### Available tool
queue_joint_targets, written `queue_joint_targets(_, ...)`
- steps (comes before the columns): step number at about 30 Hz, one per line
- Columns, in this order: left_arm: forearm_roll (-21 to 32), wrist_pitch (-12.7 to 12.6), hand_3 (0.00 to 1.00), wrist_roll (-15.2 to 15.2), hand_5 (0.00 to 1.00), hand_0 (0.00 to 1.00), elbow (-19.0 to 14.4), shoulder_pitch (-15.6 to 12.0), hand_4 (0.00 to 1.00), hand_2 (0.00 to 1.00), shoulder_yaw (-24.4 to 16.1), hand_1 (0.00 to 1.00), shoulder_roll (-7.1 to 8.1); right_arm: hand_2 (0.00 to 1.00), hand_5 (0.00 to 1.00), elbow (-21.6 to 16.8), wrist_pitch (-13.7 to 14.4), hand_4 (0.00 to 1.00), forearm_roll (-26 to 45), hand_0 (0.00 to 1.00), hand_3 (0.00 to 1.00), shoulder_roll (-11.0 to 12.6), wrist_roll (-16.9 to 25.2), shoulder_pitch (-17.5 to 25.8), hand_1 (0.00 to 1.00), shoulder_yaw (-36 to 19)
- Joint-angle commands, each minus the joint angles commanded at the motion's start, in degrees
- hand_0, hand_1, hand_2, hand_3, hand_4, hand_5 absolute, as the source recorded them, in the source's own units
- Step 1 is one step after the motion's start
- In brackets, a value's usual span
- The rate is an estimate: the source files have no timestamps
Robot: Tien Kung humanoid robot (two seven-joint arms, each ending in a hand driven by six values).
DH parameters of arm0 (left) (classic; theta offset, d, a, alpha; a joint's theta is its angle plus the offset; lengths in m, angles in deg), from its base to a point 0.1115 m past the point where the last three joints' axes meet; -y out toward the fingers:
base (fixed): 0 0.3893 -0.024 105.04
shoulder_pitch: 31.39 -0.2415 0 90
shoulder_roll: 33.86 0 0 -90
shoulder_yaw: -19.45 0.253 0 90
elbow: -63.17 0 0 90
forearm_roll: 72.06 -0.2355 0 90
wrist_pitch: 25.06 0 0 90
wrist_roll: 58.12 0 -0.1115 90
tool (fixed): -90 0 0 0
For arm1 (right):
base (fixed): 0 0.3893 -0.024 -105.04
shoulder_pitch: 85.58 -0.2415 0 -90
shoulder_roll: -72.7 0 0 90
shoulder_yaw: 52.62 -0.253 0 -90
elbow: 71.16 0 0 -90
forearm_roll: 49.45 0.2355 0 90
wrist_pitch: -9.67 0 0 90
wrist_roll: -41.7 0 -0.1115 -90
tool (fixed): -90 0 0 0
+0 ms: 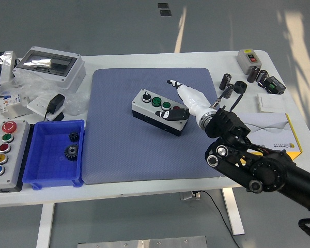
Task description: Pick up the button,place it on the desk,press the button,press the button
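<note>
Button box: the grey three-button box lies flat and slightly askew in the middle of the blue mat, not yet picked up, so reaching to grasp it is the step in hand.
My right hand: my right hand hangs over the box's right end, fingers spread open to either side of it; it grips nothing.
Why so: coming from the right, I judge, lets me take the box's right end between thumb and fingers.
Left arm: out of sight.
Around: blue bin with gears and a five-button panel at left, black cylinders behind my wrist.
Obstacles: none near the box.
</note>
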Motion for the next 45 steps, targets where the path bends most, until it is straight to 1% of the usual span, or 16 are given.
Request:
queue_joint_targets(4, -0.2, 0.1, 0.623, 0.0, 0.185, 0.627, 0.0, 0.3, 0.612, 0.556, 0.0, 0.592, -0.29, 0.998, 0.402, 0.6, 0.3, 0.94, 0.8, 0.953, 0.998, -0.4, -0.1, -0.3, 0.998, 0.9)
queue_joint_targets(7, -0.2, 0.0, 0.623, 0.0, 0.185, 0.627, 0.0, 0.4, 0.612, 0.556, 0.0, 0.592, -0.36, 0.998, 0.402, 1.9, 0.5, 0.94, 1.4, 0.953, 0.998, -0.9, -0.2, -0.8, 0.998, 1.9)
queue_joint_targets(12, -0.3, 0.0, 0.623, -0.1, 0.183, 0.627, 0.0, 0.4, 0.612, 0.556, -0.1, 0.592, -0.19, 0.998, 0.408, 4.5, 0.4, 0.949, 2.5, 0.954, 0.998, -1.7, -0.9, -2.0, 0.998, 4.2)
queue_joint_targets(15, -0.4, 0.0, 0.623, -0.1, 0.184, 0.627, 0.0, 0.5, 0.613, 0.556, -0.1, 0.593, -0.14, 0.998, 0.419, 6.6, -0.1, 0.956, 2.7, 0.956, 0.998, -2.5, -1.8, -3.0, 0.997, 6.2)
queue_joint_targets(18, -0.4, 0.0, 0.623, -0.1, 0.184, 0.627, 0.0, 0.6, 0.613, 0.556, -0.1, 0.593, -0.1, 0.998, 0.419, 8.2, 0.1, 0.956, 3.3, 0.956, 0.998, -3.1, -2.5, -3.8, 0.997, 7.9)
queue_joint_targets(23, -0.7, 0.0, 0.623, -0.2, 0.184, 0.627, 0.0, 0.8, 0.613, 0.556, -0.2, 0.592, -0.03, 0.998, 0.431, 10.7, 2.2, 0.972, 4.0, 0.959, 0.998, -4.1, -3.3, -4.8, 0.998, 9.6)
queue_joint_targets(25, -0.8, 0.0, 0.623, -0.2, 0.184, 0.627, 0.0, 0.8, 0.613, 0.556, -0.2, 0.592, 0.0, 0.998, 0.431, 11.3, 3.1, 0.972, 4.1, 0.959, 0.998, -4.3, -3.4, -4.9, 0.998, 9.9)
queue_joint_targets(26, -0.8, 0.0, 0.622, -0.3, 0.184, 0.627, 0.0, 0.8, 0.613, 0.556, -0.2, 0.591, 0.02, 0.984, 0.439, 11.6, 3.6, 0.983, 4.3, 0.944, 0.998, -4.3, -3.4, -5.0, 0.979, 10.0)
queue_joint_targets(31, -1.1, 0.1, 0.622, -0.3, 0.184, 0.627, 0.0, 0.9, 0.613, 0.556, -0.3, 0.591, -0.01, 0.984, 0.439, 12.9, 5.3, 0.983, 4.9, 0.944, 0.998, -4.8, -3.3, -5.0, 0.979, 10.6)
queue_joint_targets(32, -1.2, 0.1, 0.622, -0.2, 0.183, 0.627, 0.0, 1.0, 0.613, 0.556, -0.3, 0.592, -0.02, 0.826, 0.393, 13.1, 5.4, 0.967, 5.0, 0.715, 0.918, -4.8, -3.4, -5.1, 0.819, 10.8)
queue_joint_targets(37, -1.3, 0.2, 0.622, -0.2, 0.183, 0.627, 0.0, 1.1, 0.613, 0.556, -0.3, 0.592, -0.04, 0.826, 0.393, 13.5, 5.7, 0.967, 5.0, 0.715, 0.918, -5.1, -3.7, -5.3, 0.819, 11.9)
queue_joint_targets(38, -1.4, 0.2, 0.622, -0.2, 0.183, 0.627, 0.0, 1.1, 0.611, 0.556, -0.3, 0.592, -0.05, 0.655, 0.182, 13.6, 5.7, 0.8, 5.0, 0.379, 0.74, -5.2, -3.7, -5.4, 0.634, 12.1)
queue_joint_targets(43, -1.4, 0.2, 0.622, -0.2, 0.183, 0.627, 0.0, 1.1, 0.611, 0.556, -0.3, 0.592, -0.05, 0.655, 0.182, 13.8, 6.5, 0.8, 5.1, 0.379, 0.74, -5.3, -3.5, -5.6, 0.634, 13.1)
queue_joint_targets(44, -1.4, 0.2, 0.622, -0.2, 0.183, 0.627, 0.0, 1.1, 0.611, 0.556, -0.2, 0.591, -0.05, 0.512, 0.163, 13.9, 6.7, 0.679, 5.1, 0.226, 0.626, -5.3, -3.5, -5.6, 0.483, 13.2)
queue_joint_targets(45, -1.4, 0.2, 0.622, -0.1, 0.183, 0.627, 0.0, 1.1, 0.611, 0.556, -0.2, 0.591, -0.05, 0.512, 0.163, 13.9, 6.9, 0.679, 5.1, 0.226, 0.626, -5.3, -3.4, -5.6, 0.483, 13.3)
